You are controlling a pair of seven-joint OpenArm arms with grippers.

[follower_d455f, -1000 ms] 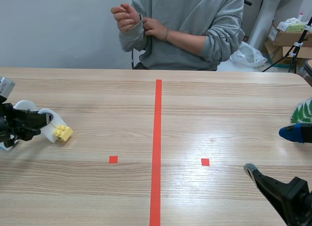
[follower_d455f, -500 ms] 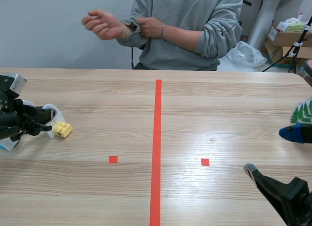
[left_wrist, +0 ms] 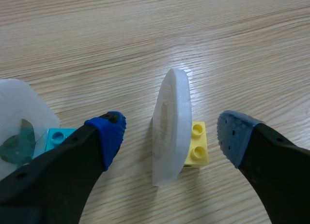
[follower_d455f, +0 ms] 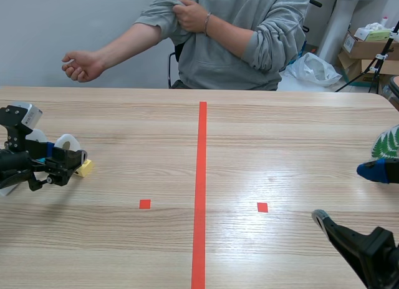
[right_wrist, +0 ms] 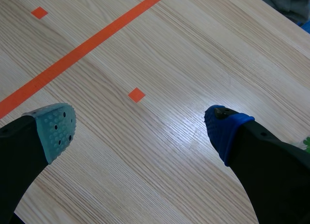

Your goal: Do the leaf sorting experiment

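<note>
A white disc stands on edge against a yellow brick, right between the fingers of my left gripper, which is open and not touching it. Beside the left finger is a second white disc with a green leaf inside, on a light blue brick. In the scene view the left gripper sits at the table's left edge by the yellow brick and the disc. My right gripper hangs open over bare wood near the front right.
A fern leaf piece stands at the table's right edge. A person sits across the table, one hand stretched out over the far left. Boxes stand behind at the right.
My left gripper has opened around the white disc against the yellow brick, and has come down slightly. The person's arm has swung out to the left. The right arm has not moved.
</note>
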